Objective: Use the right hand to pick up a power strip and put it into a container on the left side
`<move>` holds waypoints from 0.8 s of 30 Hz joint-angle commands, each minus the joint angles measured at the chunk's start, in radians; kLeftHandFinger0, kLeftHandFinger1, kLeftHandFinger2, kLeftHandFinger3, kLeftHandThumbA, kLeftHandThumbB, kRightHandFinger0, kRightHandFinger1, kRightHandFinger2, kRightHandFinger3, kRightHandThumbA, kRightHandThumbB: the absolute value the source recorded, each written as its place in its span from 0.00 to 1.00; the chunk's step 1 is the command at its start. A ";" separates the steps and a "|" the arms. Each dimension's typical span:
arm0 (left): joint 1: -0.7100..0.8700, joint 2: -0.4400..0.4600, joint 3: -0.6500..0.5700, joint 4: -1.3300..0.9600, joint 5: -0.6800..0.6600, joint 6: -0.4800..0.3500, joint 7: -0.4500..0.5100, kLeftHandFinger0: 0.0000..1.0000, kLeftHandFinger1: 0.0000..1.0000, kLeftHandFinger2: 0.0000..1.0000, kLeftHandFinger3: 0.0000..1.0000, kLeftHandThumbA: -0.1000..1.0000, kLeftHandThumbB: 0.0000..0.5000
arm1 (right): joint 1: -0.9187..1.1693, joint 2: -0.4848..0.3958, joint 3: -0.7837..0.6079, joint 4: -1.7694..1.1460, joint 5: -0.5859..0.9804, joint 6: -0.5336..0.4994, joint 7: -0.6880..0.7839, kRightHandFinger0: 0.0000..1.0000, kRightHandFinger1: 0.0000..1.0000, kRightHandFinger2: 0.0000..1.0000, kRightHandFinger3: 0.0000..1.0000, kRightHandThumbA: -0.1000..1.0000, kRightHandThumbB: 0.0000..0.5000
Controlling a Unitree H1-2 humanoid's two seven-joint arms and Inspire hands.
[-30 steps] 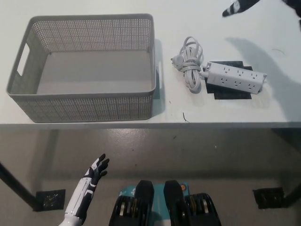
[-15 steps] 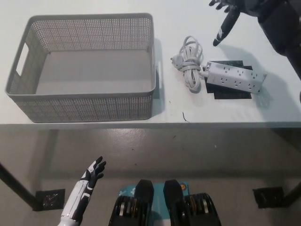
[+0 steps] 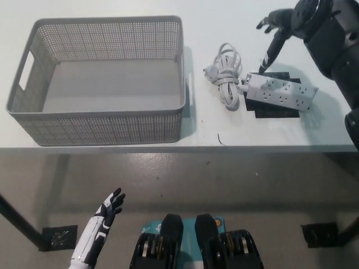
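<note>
A white power strip point(image 3: 279, 93) lies on a black mat point(image 3: 274, 107) on the table, right of centre, with its coiled white cord point(image 3: 226, 73) to its left. My black right hand point(image 3: 274, 33) hangs just above the strip's far side, fingers apart and pointing down, holding nothing. A grey perforated basket point(image 3: 101, 120) stands on the table's left part and has nothing in it. My white left hand point(image 3: 107, 208) rests low at the bottom left, below the table edge, fingers spread.
The table's front edge point(image 3: 179, 148) runs across the middle of the picture, with grey floor below it. A small dark mark point(image 3: 220, 139) lies near that edge between basket and strip.
My right arm has come down and toward me from the top right corner, bringing the hand close over the power strip. The left hand has shifted slightly.
</note>
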 commanded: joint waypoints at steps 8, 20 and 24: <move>0.007 0.026 -0.007 -0.052 0.015 -0.033 -0.010 1.00 1.00 1.00 1.00 1.00 0.54 | 0.016 0.008 0.032 0.001 -0.067 -0.042 -0.106 1.00 1.00 1.00 1.00 1.00 0.63; 0.010 0.029 -0.019 -0.076 0.024 -0.034 -0.017 1.00 1.00 1.00 1.00 1.00 0.54 | 0.135 0.041 0.000 0.007 -0.059 -0.084 -0.139 1.00 1.00 1.00 1.00 1.00 0.65; 0.009 0.029 -0.027 -0.083 0.022 -0.028 -0.024 1.00 1.00 1.00 1.00 1.00 0.59 | 0.180 0.036 -0.029 0.006 -0.039 -0.120 -0.173 1.00 1.00 1.00 1.00 1.00 0.55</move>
